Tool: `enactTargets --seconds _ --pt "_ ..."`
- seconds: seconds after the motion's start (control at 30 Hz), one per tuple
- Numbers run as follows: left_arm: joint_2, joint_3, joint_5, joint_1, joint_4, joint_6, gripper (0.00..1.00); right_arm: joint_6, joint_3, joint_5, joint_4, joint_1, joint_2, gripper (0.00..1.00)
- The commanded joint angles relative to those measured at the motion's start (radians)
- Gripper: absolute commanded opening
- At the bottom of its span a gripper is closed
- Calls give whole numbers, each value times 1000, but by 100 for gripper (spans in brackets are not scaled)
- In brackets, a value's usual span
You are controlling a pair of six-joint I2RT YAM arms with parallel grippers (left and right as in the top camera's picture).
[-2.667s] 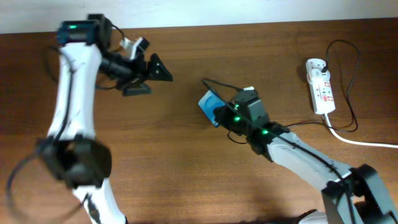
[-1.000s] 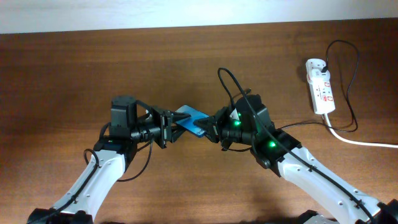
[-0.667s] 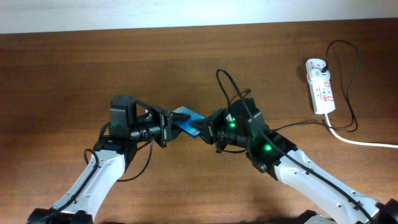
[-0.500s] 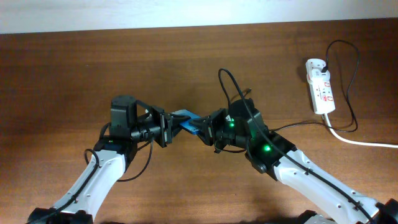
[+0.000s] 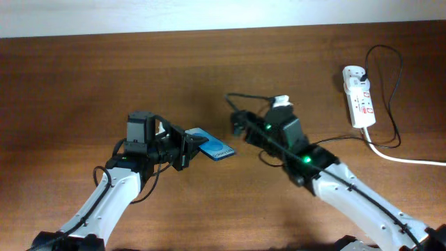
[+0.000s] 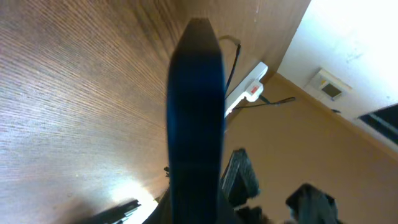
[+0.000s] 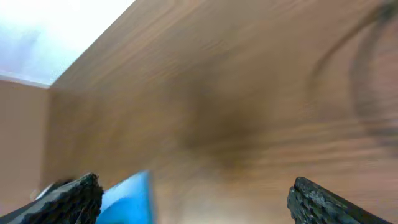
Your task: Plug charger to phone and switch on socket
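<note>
The phone (image 5: 213, 147), blue-screened, is held a little above the table by my left gripper (image 5: 184, 148), which is shut on its left end. In the left wrist view the phone (image 6: 196, 118) shows edge-on as a dark blue slab rising from the jaws. My right gripper (image 5: 238, 125) stands open to the phone's upper right, apart from it; its wrist view is blurred, with fingers (image 7: 65, 198) wide and a corner of the phone (image 7: 129, 199) at lower left. The charger (image 5: 394, 84) loops by the socket (image 5: 359, 97) and a stretch passes behind my right gripper; its plug end is unclear.
A thick white cord (image 5: 408, 159) leaves the socket toward the right edge. The socket (image 6: 247, 92) also shows far off in the left wrist view. A pale wall runs along the table's far edge. Both forearms reach in from the near side.
My right gripper has opened and risen, away from the phone. My left gripper has closed on the phone and now holds it alone, slightly lower.
</note>
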Motion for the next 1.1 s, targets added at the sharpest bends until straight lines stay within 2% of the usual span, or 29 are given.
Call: enactTargets --seconds 0.0,0.07,0.13,0.23,0.33,0.43,0.57,0.6,0.63,0.73,0.8,0.83,0.9,0.93,1.03,1.07 --pt "-1 6 27 -1 75 98 0 -67 83 42 -128 -111 -1 98" --pt "15 8 66 -1 197 100 0 -66 152 41 -224 -189 31 98" --pt "44 20 91 -1 236 100 0 -66 226 41 -303 -229 110 98" --pt "153 87 243 -1 303 101 0 -70 437 29 -460 -269 358 98" --pt "260 141 393 -2 403 100 0 -93 594 7 -542 -274 536 98" --pt "311 146 409 -2 409 100 0 -92 635 7 -533 -274 641 80" --pt "317 146 399 -2 411 100 0 -92 634 8 -492 -274 731 68" --pt "317 146 398 -2 411 100 0 -92 634 7 -481 -274 747 62" --pt "317 146 399 -2 410 100 0 -92 634 8 -471 -274 753 51" --pt "317 146 398 -2 410 100 0 -93 634 12 -440 -274 755 47" --pt "317 146 396 -2 410 100 0 -92 634 14 -438 -274 755 50" --pt "317 146 390 -2 410 100 0 -92 634 14 -441 -274 755 57" --pt "317 146 382 -2 410 100 0 -92 634 14 -460 -274 755 93" --pt "317 146 382 -2 410 100 0 -92 634 15 -470 -274 755 99" --pt "317 146 382 -2 410 100 0 -92 634 14 -468 -274 755 99" --pt "317 146 383 -2 410 100 0 -92 634 14 -469 -273 755 90"
